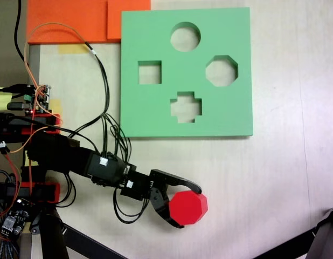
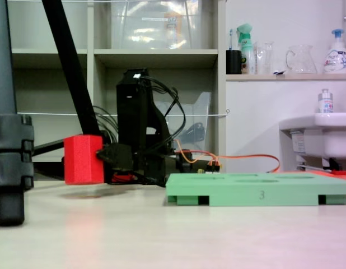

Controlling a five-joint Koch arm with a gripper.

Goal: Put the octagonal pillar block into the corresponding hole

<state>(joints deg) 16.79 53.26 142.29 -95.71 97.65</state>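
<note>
Fixed views from above and from table level both show the arm low at the left. From above, the gripper (image 1: 189, 205) has its two black jaws closed around the octagonal pillar block (image 1: 188, 208), which the table-level view (image 2: 83, 159) shows lifted just clear of the table (image 1: 274, 178). Further right and higher in the frame, the green foam board (image 1: 155, 113) lies flat, its corresponding hole (image 1: 221, 70) near the right edge.

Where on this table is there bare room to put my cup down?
Bare tabletop lies right of the square green foam board and below it, beyond the red octagonal foam block. The left edge is crowded with wires and the arm.
</note>
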